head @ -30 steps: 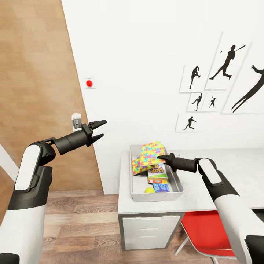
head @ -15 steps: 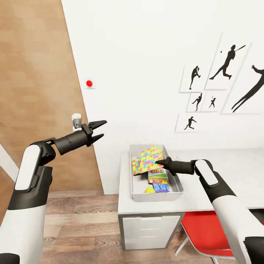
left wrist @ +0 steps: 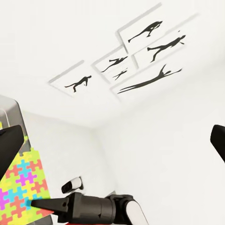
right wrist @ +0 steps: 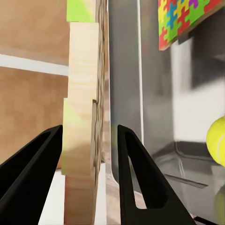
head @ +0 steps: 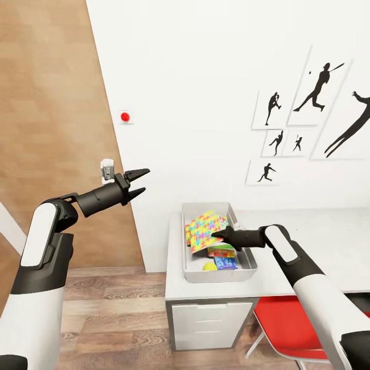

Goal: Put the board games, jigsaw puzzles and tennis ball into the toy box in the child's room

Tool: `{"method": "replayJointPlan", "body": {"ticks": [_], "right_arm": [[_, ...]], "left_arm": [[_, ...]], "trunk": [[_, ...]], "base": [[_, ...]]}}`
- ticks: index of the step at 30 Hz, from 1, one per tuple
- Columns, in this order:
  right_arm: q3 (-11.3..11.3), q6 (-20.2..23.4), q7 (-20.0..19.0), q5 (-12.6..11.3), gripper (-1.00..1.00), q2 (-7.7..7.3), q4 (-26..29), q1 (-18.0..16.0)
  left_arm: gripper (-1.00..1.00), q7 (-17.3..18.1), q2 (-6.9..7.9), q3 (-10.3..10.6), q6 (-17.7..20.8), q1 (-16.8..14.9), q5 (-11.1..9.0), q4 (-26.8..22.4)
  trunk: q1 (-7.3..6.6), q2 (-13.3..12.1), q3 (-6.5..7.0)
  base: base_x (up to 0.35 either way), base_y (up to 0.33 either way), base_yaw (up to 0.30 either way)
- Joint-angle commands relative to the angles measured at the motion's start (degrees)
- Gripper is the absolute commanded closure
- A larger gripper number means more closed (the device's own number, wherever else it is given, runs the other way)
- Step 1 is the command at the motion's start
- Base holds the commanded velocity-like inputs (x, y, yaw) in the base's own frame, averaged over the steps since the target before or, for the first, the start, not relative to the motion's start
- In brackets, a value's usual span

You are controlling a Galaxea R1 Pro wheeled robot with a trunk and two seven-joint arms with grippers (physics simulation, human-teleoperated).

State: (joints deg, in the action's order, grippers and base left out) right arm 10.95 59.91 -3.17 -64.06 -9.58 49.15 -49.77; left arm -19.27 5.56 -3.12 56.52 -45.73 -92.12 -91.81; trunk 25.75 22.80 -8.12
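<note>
Over the toy box [head: 245, 265], right gripper [head: 216, 236] jaws clamp a tilted jigsaw puzzle [head: 204, 231].

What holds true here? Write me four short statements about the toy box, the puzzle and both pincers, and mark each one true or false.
1. The right pincer has a jigsaw puzzle between its fingers, over the toy box. True.
2. The left pincer grips a board game. False: it is open and empty, raised off to the side of the table.
3. The tennis ball lies on the floor. False: it lies inside the toy box.
4. A red chair stands partly under the table. True.
</note>
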Motion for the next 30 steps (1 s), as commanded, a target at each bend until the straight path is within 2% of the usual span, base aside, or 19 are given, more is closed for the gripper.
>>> {"method": "replayJointPlan", "body": {"ticks": [1,10,30], "right_arm": [[0.1,0.1,-0.5,0.2,1.00,-0.05,0.0,-0.1],[0.3,0.1,-0.5,0.2,1.00,0.09,-0.1,-0.1],[0.3,0.1,-0.4,0.3,1.00,0.12,-0.3,-0.1]], "left_arm": [[-1.00,-0.6,-0.01,0.0,0.2,-0.1,-0.6,0.0],[-1.00,-0.6,-0.01,0.0,0.2,-0.1,-0.6,0.0],[-1.00,-0.6,0.07,0.0,0.2,-0.1,-0.6,0.0]], "trunk": [[0.04,0.1,-0.13],[0.04,0.1,-0.45],[0.04,0.1,-2.20]], "base": [[0.000,0.000,0.000],[0.000,0.000,0.000],[0.000,0.000,0.000]]}}
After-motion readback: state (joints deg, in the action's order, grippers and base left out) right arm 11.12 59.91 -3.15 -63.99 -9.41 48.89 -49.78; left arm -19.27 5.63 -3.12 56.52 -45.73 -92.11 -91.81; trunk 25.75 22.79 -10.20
